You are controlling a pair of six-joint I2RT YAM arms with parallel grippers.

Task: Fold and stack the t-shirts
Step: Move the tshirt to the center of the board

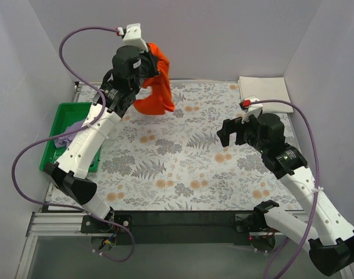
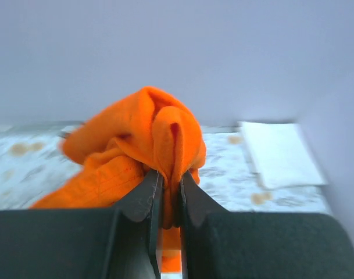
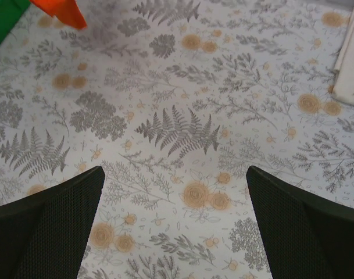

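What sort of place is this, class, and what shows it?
Likely a robot test cell: plain walls box in a floral-clothed table, left arm and right arm stand on a metal frame, and the left gripper holds an orange t-shirt.

Orange t-shirt [image 2: 147, 139]: soft matt cloth. Tray [image 1: 63, 119]: glossy green plastic. Fingers [image 3: 49, 226]: matt black, finely textured.

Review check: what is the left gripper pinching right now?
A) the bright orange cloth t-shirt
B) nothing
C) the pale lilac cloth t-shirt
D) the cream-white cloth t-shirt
A: the left gripper is closed on a fold of the bright orange cloth t-shirt. The pale lilac cloth t-shirt lies in the green plastic tray, and the cream-white cloth t-shirt sits folded at the far right.
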